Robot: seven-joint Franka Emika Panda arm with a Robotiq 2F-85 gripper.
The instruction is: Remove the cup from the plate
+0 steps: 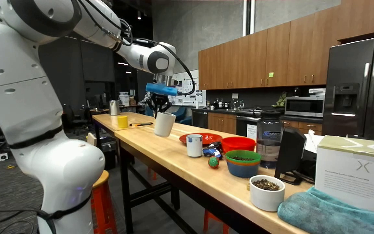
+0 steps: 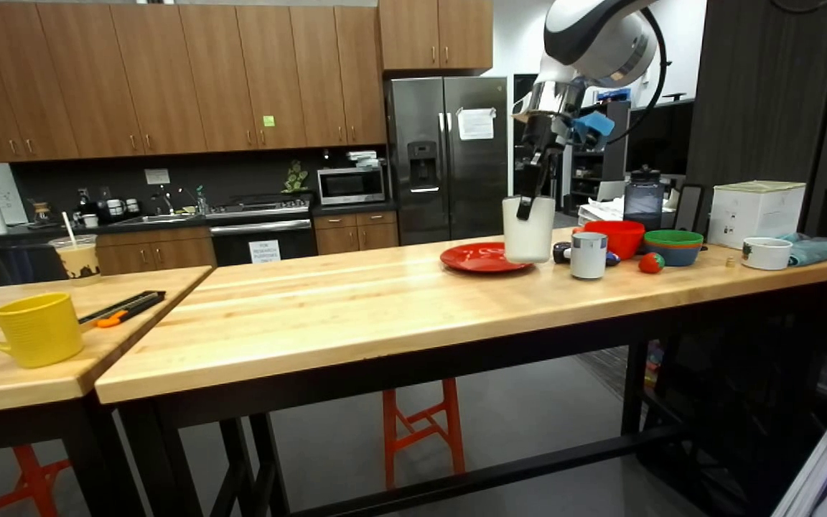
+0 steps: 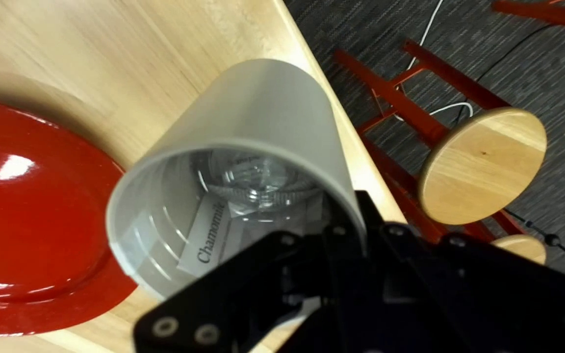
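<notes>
While a black two-fingered gripper pinches it by the rim, a plain white cylindrical cup hangs above the pale wooden table. In an exterior view the cup is left of a glossy round red plate, long axis tilted from upright, mouth pointing up and slightly right.

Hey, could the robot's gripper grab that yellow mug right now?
Probably not: the gripper is holding the white cup, and the yellow mug stands apart on the adjoining table.
</notes>
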